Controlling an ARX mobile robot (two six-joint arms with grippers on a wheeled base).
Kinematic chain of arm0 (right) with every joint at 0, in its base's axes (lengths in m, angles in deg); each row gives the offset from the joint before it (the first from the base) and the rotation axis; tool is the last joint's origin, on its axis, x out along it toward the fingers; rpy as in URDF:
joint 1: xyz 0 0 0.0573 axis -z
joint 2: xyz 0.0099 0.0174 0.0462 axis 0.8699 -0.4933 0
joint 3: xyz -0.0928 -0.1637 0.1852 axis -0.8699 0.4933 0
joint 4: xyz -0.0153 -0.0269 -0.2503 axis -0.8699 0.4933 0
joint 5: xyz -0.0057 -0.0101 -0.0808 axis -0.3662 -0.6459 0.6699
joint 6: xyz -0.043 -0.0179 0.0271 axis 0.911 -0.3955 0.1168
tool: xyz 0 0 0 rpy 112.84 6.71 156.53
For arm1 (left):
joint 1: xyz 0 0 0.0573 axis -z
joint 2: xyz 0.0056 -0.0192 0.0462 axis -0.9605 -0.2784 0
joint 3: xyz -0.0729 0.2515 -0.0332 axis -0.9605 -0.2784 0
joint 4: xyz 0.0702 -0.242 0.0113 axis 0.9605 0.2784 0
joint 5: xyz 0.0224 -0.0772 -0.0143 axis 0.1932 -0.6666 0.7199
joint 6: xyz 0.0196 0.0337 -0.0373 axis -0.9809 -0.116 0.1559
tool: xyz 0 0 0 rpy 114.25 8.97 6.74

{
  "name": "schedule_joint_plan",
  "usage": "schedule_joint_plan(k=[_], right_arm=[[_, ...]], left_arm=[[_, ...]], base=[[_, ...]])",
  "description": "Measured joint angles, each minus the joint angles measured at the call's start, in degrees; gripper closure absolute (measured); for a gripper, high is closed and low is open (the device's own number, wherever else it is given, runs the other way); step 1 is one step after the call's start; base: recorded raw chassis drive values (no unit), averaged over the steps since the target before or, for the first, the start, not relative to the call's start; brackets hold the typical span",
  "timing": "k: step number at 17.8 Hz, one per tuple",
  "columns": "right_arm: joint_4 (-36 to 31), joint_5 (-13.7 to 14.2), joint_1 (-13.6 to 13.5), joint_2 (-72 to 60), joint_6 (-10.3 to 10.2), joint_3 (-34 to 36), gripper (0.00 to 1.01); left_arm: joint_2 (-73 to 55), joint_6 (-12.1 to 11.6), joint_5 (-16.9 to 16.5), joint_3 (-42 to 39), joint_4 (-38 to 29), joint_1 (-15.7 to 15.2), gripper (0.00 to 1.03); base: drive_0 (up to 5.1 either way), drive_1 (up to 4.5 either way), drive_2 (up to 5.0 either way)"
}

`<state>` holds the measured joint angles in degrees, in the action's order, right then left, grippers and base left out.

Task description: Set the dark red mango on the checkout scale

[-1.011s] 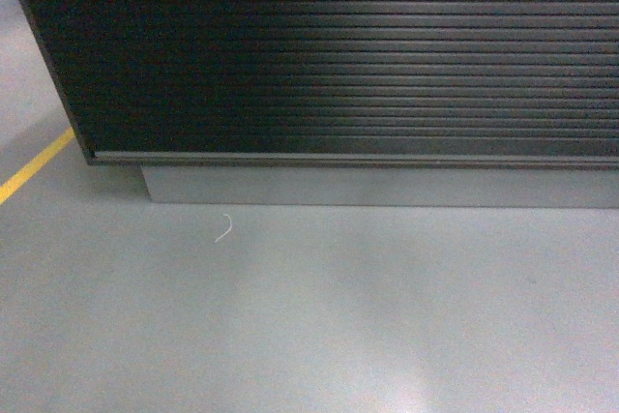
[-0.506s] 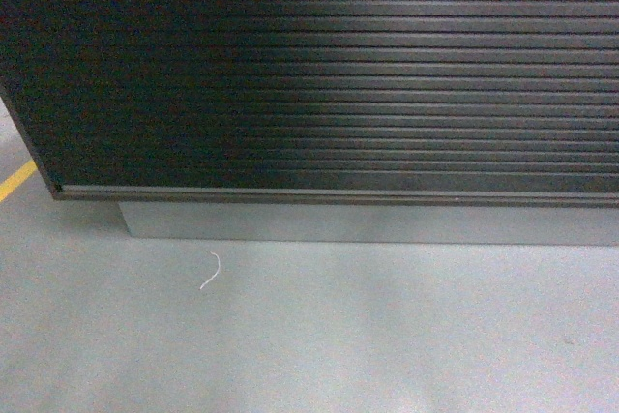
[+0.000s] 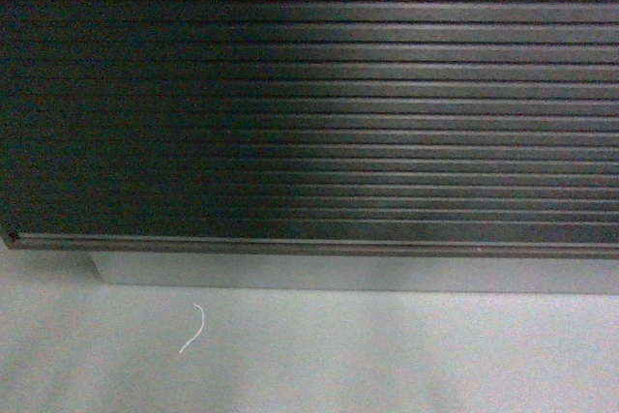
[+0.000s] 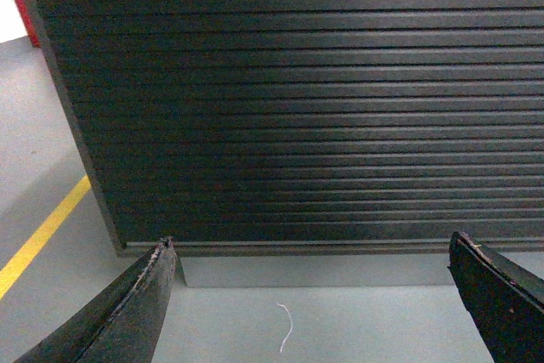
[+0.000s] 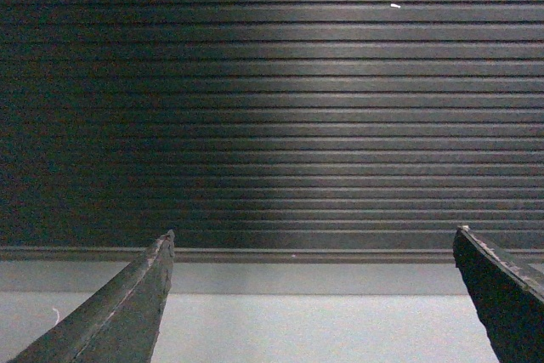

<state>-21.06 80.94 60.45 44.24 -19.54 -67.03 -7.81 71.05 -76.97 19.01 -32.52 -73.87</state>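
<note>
here, head view: ribbed dark front of the checkout desk (image 3: 319, 103) across most of the frame, grey plinth (image 3: 368, 275) under it, thin white thread (image 3: 193, 328) on the grey floor (image 3: 406, 355) just before the plinth. no mango, no scale in any view.
left wrist view: left claw (image 4: 310, 295) spread wide, nothing held; desk corner at left, yellow floor line (image 4: 38, 235) beside it.
right wrist view: right claw (image 5: 310, 295) spread wide, nothing held, facing the slats squarely.
</note>
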Motion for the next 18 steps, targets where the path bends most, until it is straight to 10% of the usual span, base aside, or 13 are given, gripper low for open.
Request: schedule_joint_plan(k=[18], right_arm=[[0.02, 0.0, 0.0, 0.0, 0.0, 0.0, 0.03]], left_arm=[[0.0, 0.0, -0.02, 0.0, 0.0, 0.0, 0.05]], base=[[-0.1, 1.9, -2.0]])
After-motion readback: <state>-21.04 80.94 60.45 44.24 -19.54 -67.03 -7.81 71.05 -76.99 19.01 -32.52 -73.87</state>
